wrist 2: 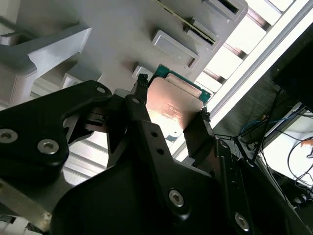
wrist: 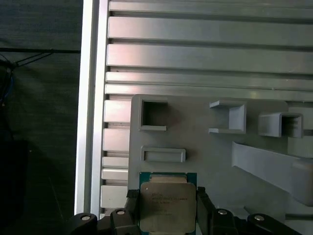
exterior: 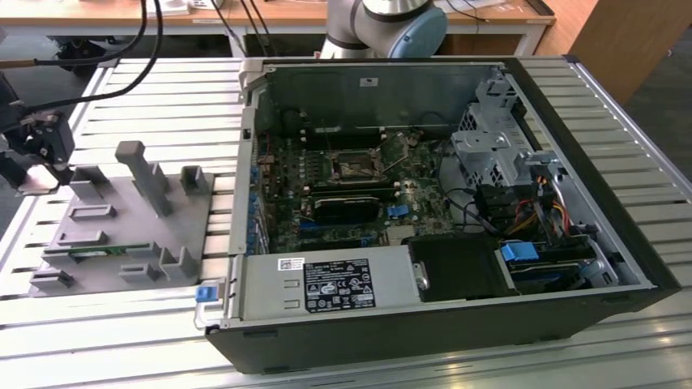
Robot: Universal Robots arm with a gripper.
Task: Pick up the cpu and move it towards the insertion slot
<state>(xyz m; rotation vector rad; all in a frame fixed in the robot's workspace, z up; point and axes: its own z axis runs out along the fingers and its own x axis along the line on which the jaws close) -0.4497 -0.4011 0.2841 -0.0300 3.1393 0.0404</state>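
Jaws clamped on cpu [wrist 2: 173, 107] edges, over grey fixture [wrist: 205, 159].

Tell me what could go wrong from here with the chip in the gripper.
1. The gripper pinches the cpu only by two opposite edges, so it may tilt or slip.
2. The tall post of the grey fixture stands close by and could snag the arm.
3. The insertion slot lies deep inside the computer case; its wall might catch the gripper on the way in.
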